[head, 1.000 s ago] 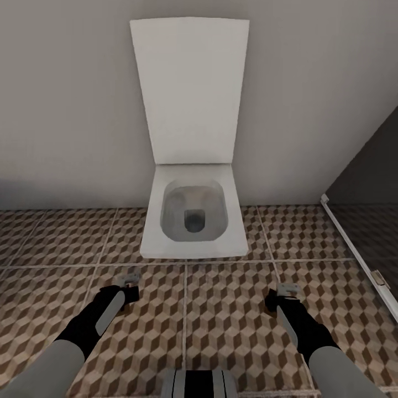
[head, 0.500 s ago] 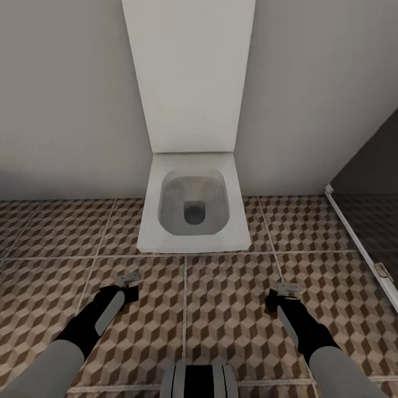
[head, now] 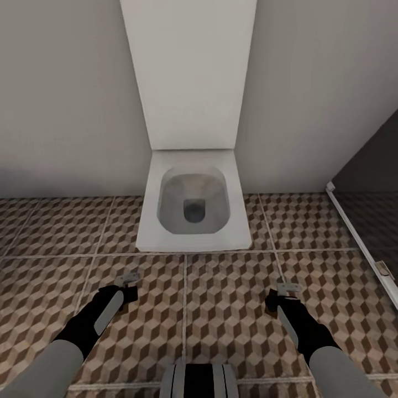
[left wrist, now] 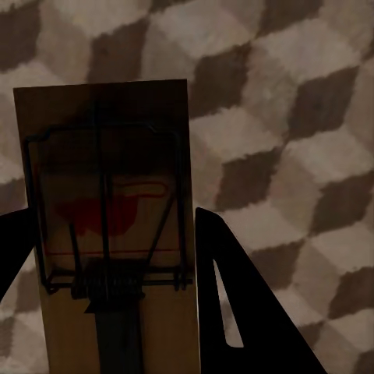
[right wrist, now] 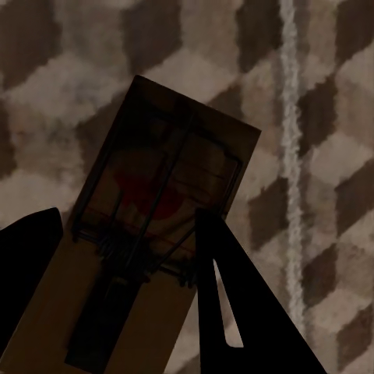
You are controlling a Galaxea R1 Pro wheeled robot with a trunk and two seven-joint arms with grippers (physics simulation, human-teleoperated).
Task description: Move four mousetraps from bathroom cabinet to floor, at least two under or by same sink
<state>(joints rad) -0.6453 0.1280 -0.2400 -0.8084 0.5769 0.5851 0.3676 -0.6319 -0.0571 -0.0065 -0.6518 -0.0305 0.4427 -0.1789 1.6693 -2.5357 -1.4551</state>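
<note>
While both arms are out in front over the bathroom floor (head: 221, 309), each one has a trap in hand, so I'd say this is mid-task: traps are out of the cabinet but nothing's been set down as far as these frames show. Left end effector (head: 128, 281), lower left of the head frame, is pinching a mousetrap (left wrist: 109, 234); the wrist cam shows the flat wooden base with its wire bar between the dark fingers (left wrist: 249, 312), tile pattern behind it. Right end effector (head: 287, 290), lower right, is clamped on another mousetrap (right wrist: 156, 234), sitting tilted in the grip. Dead centre in the head frame is a white toilet (head: 193, 210) with its lid up against the wall, and a dark glass panel (head: 370, 221) runs along the right edge. My guess is what's left is finding the sink and dropping at least two beside or under it, plus the other two traps.
</note>
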